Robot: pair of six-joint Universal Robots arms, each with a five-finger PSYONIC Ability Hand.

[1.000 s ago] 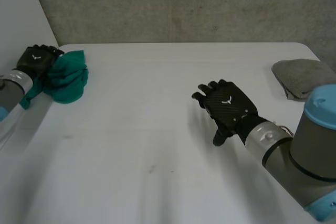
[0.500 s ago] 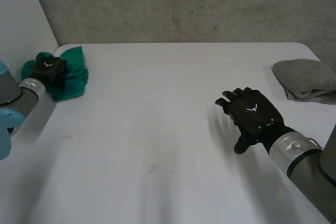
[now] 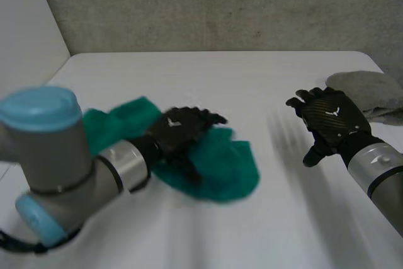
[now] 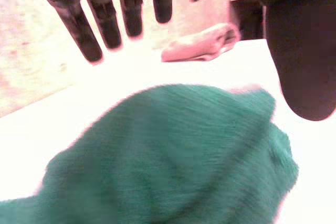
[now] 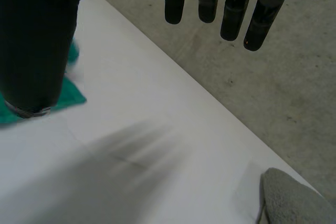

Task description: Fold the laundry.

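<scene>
Left hand (image 3: 181, 128) is above the green cloth (image 3: 227, 168), around the middle of the worktop (image 3: 189, 74) and towards the robot's left. In the left wrist view the fingers (image 4: 79, 24) are straight and spread, thumb apart, with the crumpled cloth (image 4: 168, 156) under the palm and nothing pinched. Right hand (image 3: 330, 121) is above bare worktop, just beside the folded grey towel (image 3: 371, 89) at the far right corner. Its fingers (image 5: 231, 14) are straight and hold nothing. Cloth and towel are well apart.
</scene>
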